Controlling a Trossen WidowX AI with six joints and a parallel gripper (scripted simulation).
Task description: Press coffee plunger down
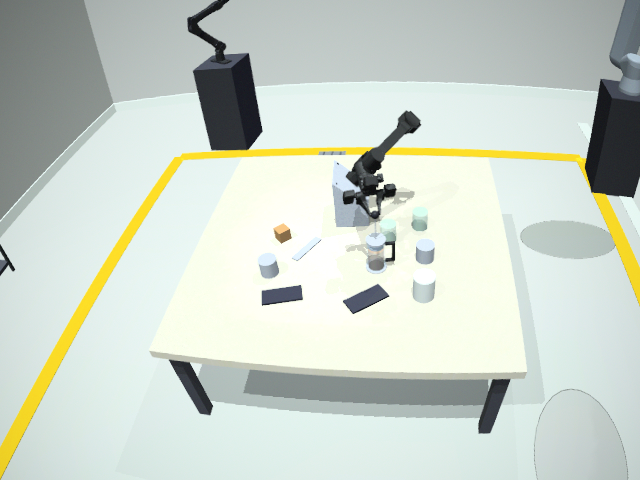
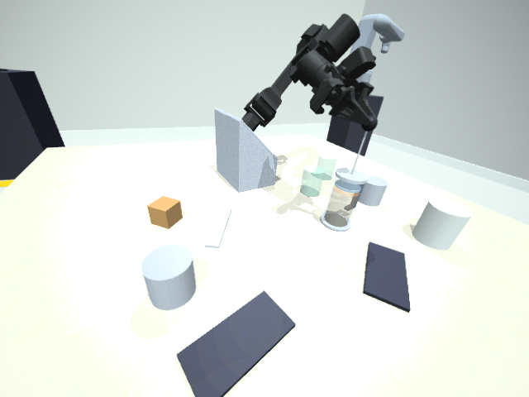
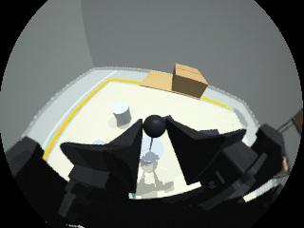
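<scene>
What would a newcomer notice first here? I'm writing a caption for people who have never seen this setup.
The black arm's hand, shut on the round black knob atop the plunger rod, above the glass coffee press near the table's middle. The plunger stands raised, the rod long above the lid. Next, the orange cube to the left and two dark flat slabs at the front.

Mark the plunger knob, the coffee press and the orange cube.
plunger knob [image 3: 154, 125], wrist view, on the black ball between the gripper fingers
coffee press [image 2: 337, 209], exterior view, on the glass wall
orange cube [image 2: 164, 211], exterior view, on its front face
</scene>
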